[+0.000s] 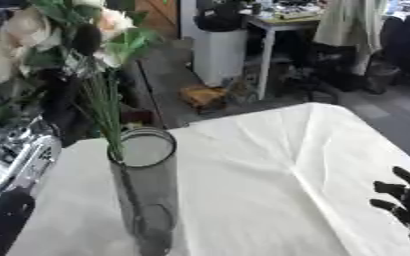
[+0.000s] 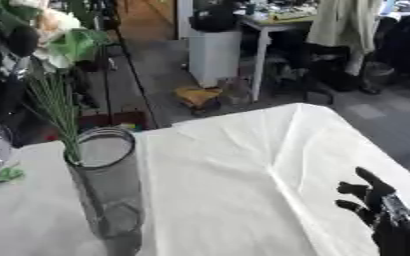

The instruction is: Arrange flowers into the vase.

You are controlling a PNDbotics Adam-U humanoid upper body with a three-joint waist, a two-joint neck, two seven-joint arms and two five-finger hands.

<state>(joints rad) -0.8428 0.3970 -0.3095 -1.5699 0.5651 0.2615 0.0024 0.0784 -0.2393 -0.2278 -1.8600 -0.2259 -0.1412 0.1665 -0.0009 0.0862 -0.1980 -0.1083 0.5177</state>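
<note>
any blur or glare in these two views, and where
Left eye view: flowers soft and pale, blooms washed out; cloth bright, folds faintly shaded. Right eye view: vase glass murky, right hand a dark shape with little detail, fingers spread.

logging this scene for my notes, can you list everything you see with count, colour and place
vase: one, clear dark-tinted glass, upright on the table's left part
flowers: one bunch, cream and pale pink blooms with green leaves, upper left, green stems reaching down into the vase mouth
table: one, covered with a creased white cloth, fills the lower picture
small table: one, white, on the floor at the back
bin: one, white with a dark top, beside the small table
brown thing: one, low on the floor beyond the table, cannot tell what it is
left hand: black, cannot place it clearly behind the flowers; silver arm at the left edge
right hand: black, fingers spread and pointing left, lower right corner, holding nothing
</note>
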